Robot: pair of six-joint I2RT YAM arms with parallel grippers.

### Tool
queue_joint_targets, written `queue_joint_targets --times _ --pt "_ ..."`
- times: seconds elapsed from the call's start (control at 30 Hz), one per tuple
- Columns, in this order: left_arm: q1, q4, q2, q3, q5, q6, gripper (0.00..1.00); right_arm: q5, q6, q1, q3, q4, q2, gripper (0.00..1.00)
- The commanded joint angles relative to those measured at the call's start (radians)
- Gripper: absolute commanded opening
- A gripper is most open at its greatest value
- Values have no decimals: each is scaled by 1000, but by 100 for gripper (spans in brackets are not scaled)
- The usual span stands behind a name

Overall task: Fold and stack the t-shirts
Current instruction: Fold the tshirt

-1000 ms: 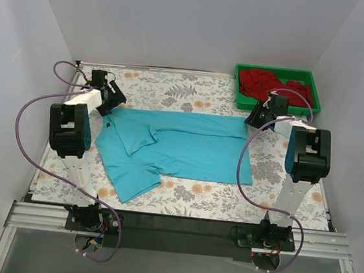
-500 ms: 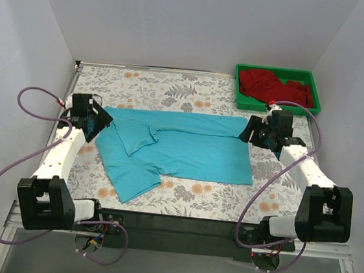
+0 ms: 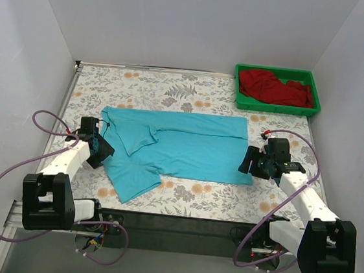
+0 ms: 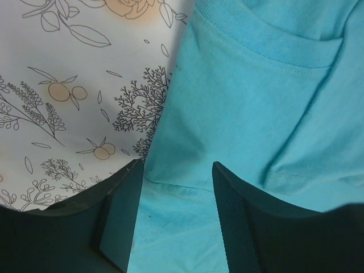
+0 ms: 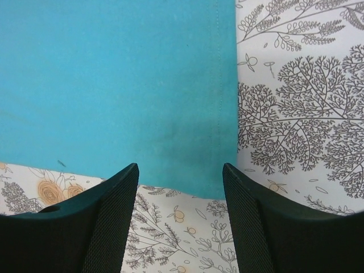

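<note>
From above, the turquoise t-shirt [image 3: 181, 143] lies partly folded on the flower-patterned table [image 3: 174, 90], collar to the left and one sleeve angled toward the near edge. The dark red t-shirt [image 3: 275, 87] sits bunched in the green tray [image 3: 276, 108] at the far right corner. The left gripper [image 3: 100, 154] is low at the turquoise shirt's left edge. The right gripper [image 3: 249, 162] is low at its near right corner.

In the left wrist view, the two black fingers [image 4: 122, 222] stand apart with a clear gap. The left one is at the cloth's edge, where blue meets printed tabletop, and the other is over the cloth. A stitched hem runs across between them, and the cloth there lies flat (nothing is pinched).

In the right wrist view, this gripper's jaws are also spread. The shirt's corner and its side seam [image 5: 219, 85] show in the gap between the fingers [image 5: 111, 222]. Bare floral table shows to the right and below, and the cloth looks flat and ungripped.
</note>
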Motion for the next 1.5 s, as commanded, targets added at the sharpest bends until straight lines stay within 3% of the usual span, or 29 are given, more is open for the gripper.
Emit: queue_joint_targets --times 0.0,0.33,0.7,1.03,1.17,1.3,1.47 --pt "1 28 18 -17 7 9 49 19 11 1 -6 -27 -4 57" --pt "-12 -1 55 -34 7 7 41 84 28 1 15 -115 59 56" --pt "-43 -20 77 -25 -4 -8 0 65 60 1 -11 -122 125 49" --pt "-43 -52 61 -1 -13 -27 0 134 86 0 -26 -165 101 40" --pt "-42 -58 60 10 -24 -28 0 134 91 1 -20 -165 108 31" --pt "-43 -89 60 36 -18 -33 0 134 92 1 -5 -170 111 2" --pt "-40 -125 66 105 -30 -33 0 187 49 -2 75 -220 107 1"
